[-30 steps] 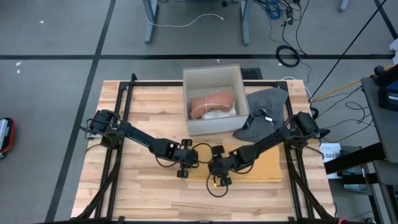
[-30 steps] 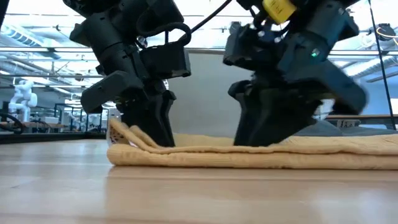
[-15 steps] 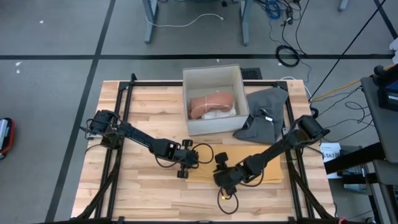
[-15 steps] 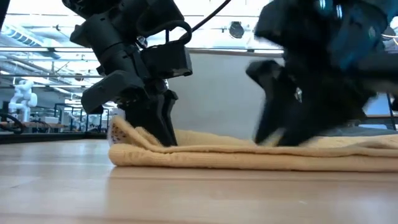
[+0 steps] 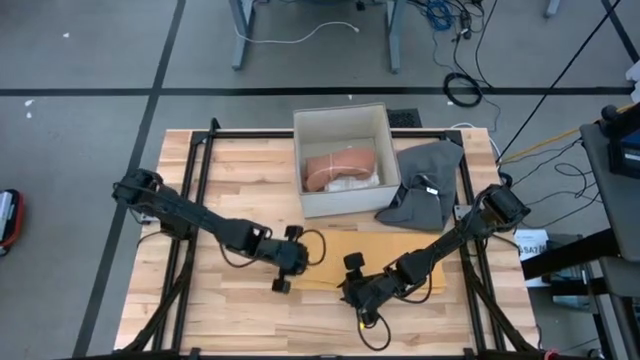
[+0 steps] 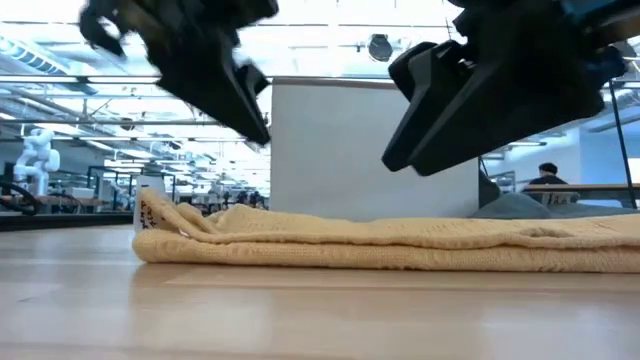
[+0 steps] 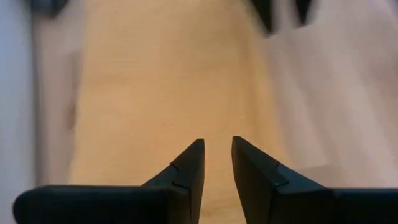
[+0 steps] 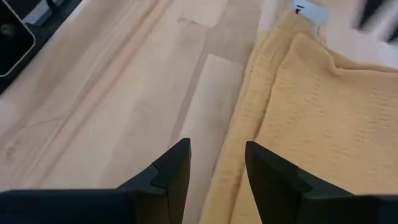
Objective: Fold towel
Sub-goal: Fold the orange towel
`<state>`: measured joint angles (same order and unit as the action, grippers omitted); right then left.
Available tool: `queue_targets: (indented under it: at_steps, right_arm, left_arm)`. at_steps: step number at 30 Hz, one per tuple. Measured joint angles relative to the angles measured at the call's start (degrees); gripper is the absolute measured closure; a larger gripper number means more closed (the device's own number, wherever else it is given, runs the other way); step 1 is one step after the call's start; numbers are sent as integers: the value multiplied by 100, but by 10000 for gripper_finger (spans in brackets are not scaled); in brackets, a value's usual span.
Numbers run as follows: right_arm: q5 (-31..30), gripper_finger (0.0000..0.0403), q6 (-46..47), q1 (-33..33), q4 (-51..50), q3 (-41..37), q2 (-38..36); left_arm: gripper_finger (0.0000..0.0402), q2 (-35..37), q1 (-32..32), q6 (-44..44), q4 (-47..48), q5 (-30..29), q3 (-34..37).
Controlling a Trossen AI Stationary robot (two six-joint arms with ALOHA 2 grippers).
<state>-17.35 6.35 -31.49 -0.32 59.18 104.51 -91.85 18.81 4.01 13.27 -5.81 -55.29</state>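
— Two pincers hang above the worktop (image 5: 230, 170). Where does each one sit?

— Seen from above, the left pincer (image 5: 283, 272) hovers at about seven o'clock from the worktop's centre, just off the yellow towel's (image 5: 400, 250) near left corner. The right pincer (image 5: 350, 290) hovers at about six o'clock, over the towel's near edge.

— How do their fingers stand?

— Both stand slightly apart with nothing between them. The left wrist view shows a narrow gap between the left fingers (image 7: 186, 174); the right wrist view shows a wider gap between the right fingers (image 8: 171, 168), above the towel's edge and bare wood.

— And the towel itself?

— It lies folded flat at about five o'clock, a small white tag (image 8: 309, 10) at its corner. The low view shows it layered, with both pincers raised clear of it.

— Anything else there?

— At twelve o'clock sits a white box (image 5: 345, 118) holding a pinkish cloth (image 5: 338, 166); a grey cloth (image 5: 425, 185) lies at two o'clock, beside the box.
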Motion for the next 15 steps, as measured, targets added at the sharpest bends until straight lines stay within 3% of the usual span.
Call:
queue_targets:
  at_steps: [6,11,15]
  right_arm:
    - [-17,259,225,-227,-114,2,0]
    - [-70,259,323,-352,-109,2,0]
    - [-95,259,308,-337,129,2,0]
  left_arm:
    - [314,-109,629,-2,50,188,-5]
    - [300,-108,1116,26,158,-570,-6]
    - [258,-159,1410,4,114,-1103,-11]
